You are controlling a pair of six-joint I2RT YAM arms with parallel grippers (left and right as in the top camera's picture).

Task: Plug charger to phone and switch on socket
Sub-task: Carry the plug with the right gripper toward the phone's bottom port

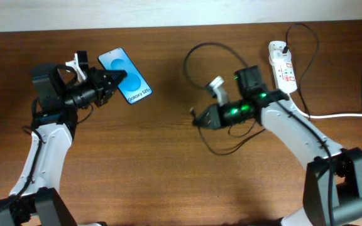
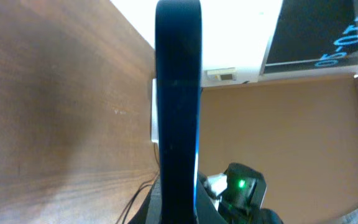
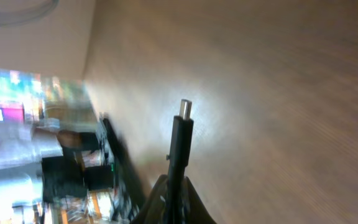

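My left gripper [image 1: 113, 80] is shut on the phone [image 1: 127, 75], whose blue "Galaxy S25+" screen faces up at the left of the table. In the left wrist view the phone [image 2: 178, 106] shows edge-on between my fingers [image 2: 178, 214]. My right gripper [image 1: 201, 118] is shut on the charger [image 1: 197, 50], a thin black cable looping back to the socket [image 1: 281, 64], a white power strip at the far right. In the right wrist view the charger's plug [image 3: 180, 134] sticks out past my fingers [image 3: 178, 193], metal tip free. The plug tip is well right of the phone.
The wooden table [image 1: 168, 169] carries both arms. A thick white cord [image 1: 351, 113] runs from the socket to the right edge. The black cable [image 1: 231, 147] also loops on the table under my right arm.
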